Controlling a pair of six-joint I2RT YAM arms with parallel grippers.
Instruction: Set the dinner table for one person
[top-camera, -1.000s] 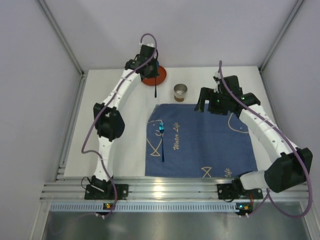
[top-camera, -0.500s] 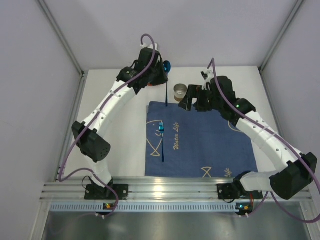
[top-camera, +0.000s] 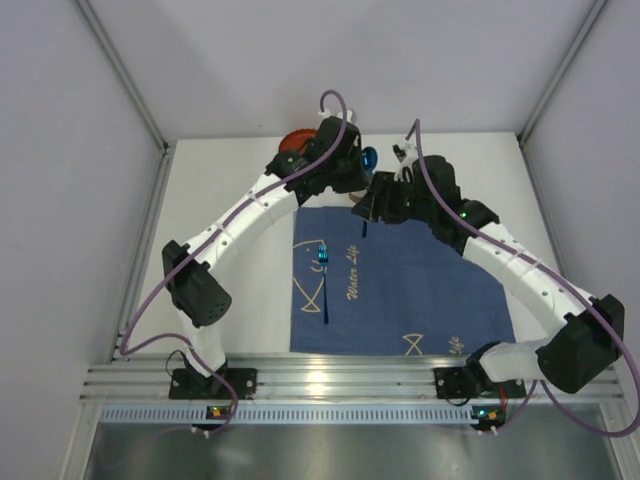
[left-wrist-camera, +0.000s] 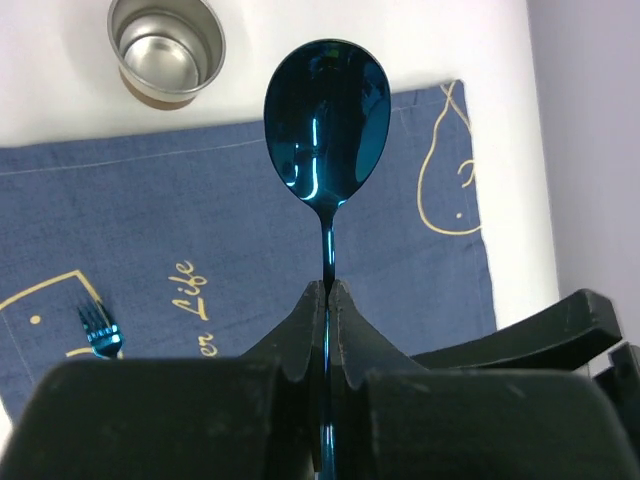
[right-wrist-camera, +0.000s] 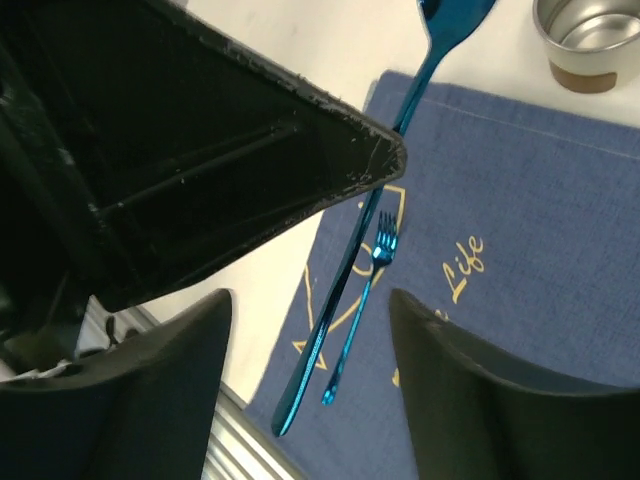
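My left pincer (left-wrist-camera: 328, 300) is clamped on the spoon (left-wrist-camera: 327, 120) handle, over the mat's (left-wrist-camera: 250, 230) far edge; my right pincer (right-wrist-camera: 308, 330) has jaws apart, spoon's free end between them in wrist view, contact unclear, probably none; fork (left-wrist-camera: 100, 330) on mat; cup (left-wrist-camera: 165, 45) just beyond; mat lies on the white table (top-camera: 255, 310).

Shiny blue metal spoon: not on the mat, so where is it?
Left wrist view: the left gripper's fingers clamp the shiny blue metal spoon over the dark blue cloth placemat's far edge, beside the round steel cup.
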